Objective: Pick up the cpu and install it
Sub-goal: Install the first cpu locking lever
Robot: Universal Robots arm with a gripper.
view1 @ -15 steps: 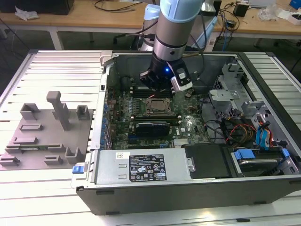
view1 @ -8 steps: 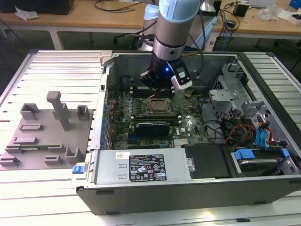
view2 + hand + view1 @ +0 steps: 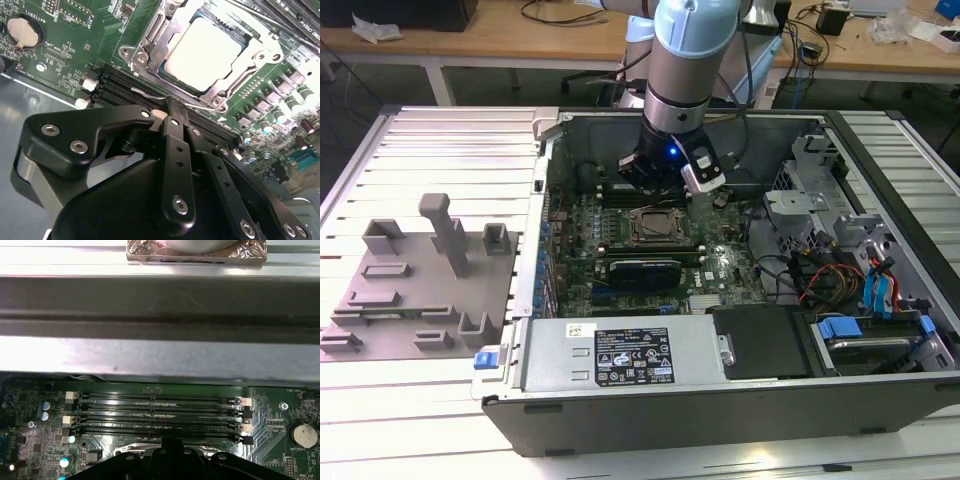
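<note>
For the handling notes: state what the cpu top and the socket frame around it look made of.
The cpu: likely metal top, smooth silver, glaring pale under the light. The socket frame: seemingly stamped steel, shiny, with bent edges and screw heads.

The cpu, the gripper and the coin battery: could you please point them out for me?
cpu [image 3: 202, 55], second wrist view, middle of its shiny metal top.
gripper [image 3: 167, 107], second wrist view, its black tip.
coin battery [image 3: 24, 31], second wrist view, centre of its silver face.
</note>
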